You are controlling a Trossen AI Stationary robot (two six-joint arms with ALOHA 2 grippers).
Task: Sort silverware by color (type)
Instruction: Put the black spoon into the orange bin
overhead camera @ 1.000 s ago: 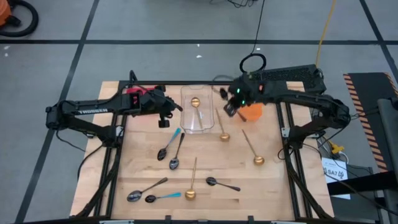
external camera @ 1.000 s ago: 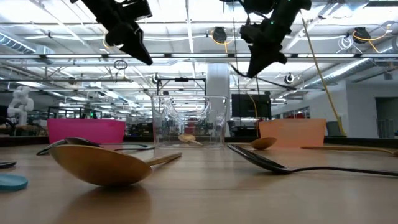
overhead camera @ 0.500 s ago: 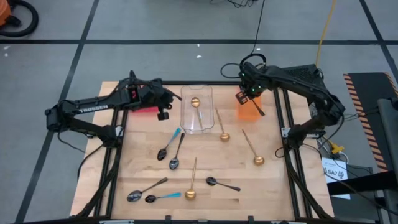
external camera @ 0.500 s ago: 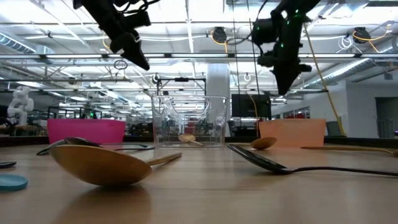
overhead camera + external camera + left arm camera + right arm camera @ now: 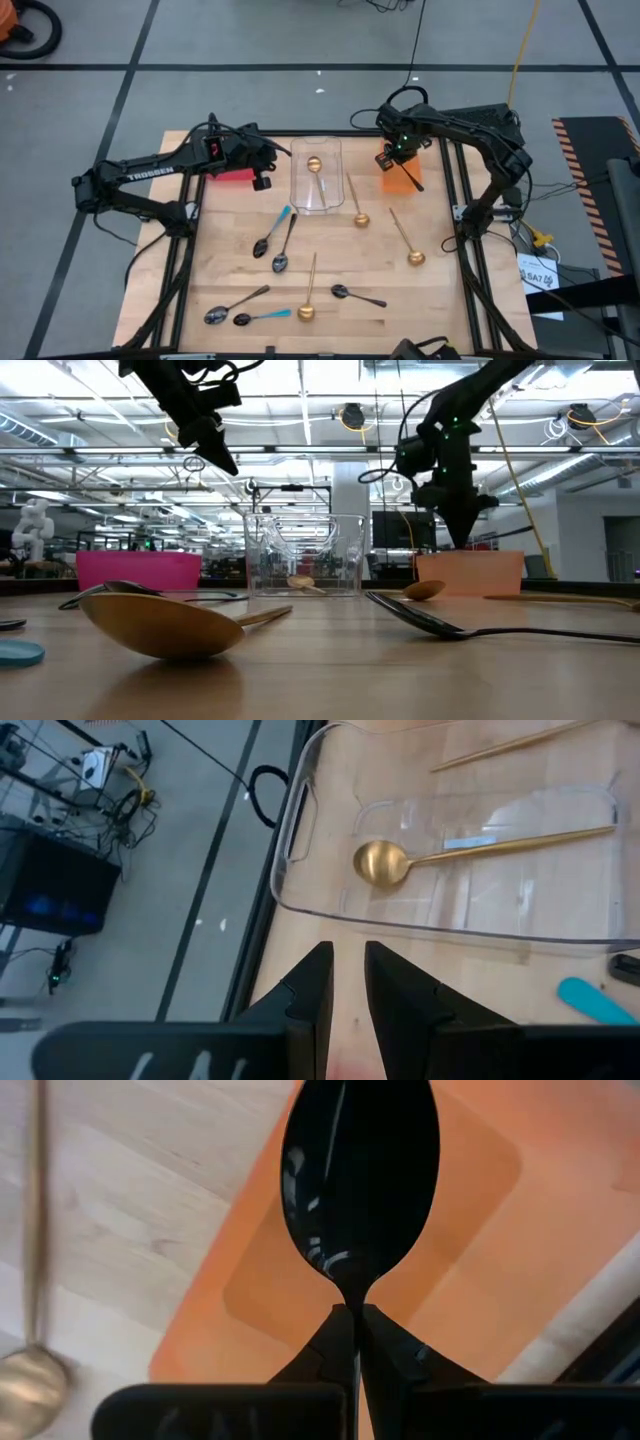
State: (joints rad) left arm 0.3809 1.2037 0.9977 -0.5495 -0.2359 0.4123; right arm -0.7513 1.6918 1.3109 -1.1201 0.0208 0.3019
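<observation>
My right gripper (image 5: 391,159) hangs over the orange bin (image 5: 402,178), shut on a dark metal spoon (image 5: 358,1180). My left gripper (image 5: 262,172) is part open and holds nothing, up in the air between the pink bin (image 5: 233,173) and the clear tray (image 5: 316,176). One gold spoon (image 5: 385,862) lies flat in the tray. Loose on the wood lie gold spoons (image 5: 357,204) (image 5: 405,238) (image 5: 309,291), blue-handled spoons (image 5: 270,231) (image 5: 262,316) and dark spoons (image 5: 284,246) (image 5: 236,303) (image 5: 357,295). My right gripper pinches the dark spoon at its neck (image 5: 353,1302), right behind the bowl, between the two fingertips. The fingers come from above, pointing down (image 5: 462,530). The bowl sticks out beyond the tips. The spoon is lifted clear above the orange bin's floor (image 5: 470,1240); its handle sticks out from the gripper.
The three bins stand in a row along the far edge: pink (image 5: 138,570), clear (image 5: 303,555), orange (image 5: 470,572). A gold spoon (image 5: 34,1280) lies on the wood beside the orange bin. Bare wood shows at the table's right and near-right.
My right gripper has carried the dark spoon from beside the clear tray toward the table's right and far edge, over the orange bin. It has come down and turned its fingers downward. My left gripper has drawn slightly toward the far edge.
</observation>
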